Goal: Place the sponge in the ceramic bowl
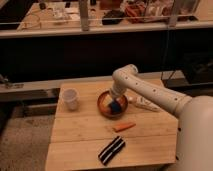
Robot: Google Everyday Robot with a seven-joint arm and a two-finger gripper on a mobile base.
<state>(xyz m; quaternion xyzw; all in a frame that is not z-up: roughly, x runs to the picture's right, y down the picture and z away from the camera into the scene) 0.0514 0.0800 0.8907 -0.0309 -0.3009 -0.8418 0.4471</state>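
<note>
The ceramic bowl (105, 106), brown with an orange-brown inside, sits in the middle of the wooden table (80, 137). The small blue sponge (116, 107) is inside the bowl, at its right side. My gripper (115, 101) reaches down into the bowl from the white arm (150, 90) and sits right on top of the sponge. The gripper's end is hidden against the bowl and the sponge.
A white cup (70, 98) stands left of the bowl. An orange carrot-like stick (123, 127) lies in front of the bowl, and a black item with white stripes (111, 149) lies near the front edge. A white object (145, 104) lies right of the bowl.
</note>
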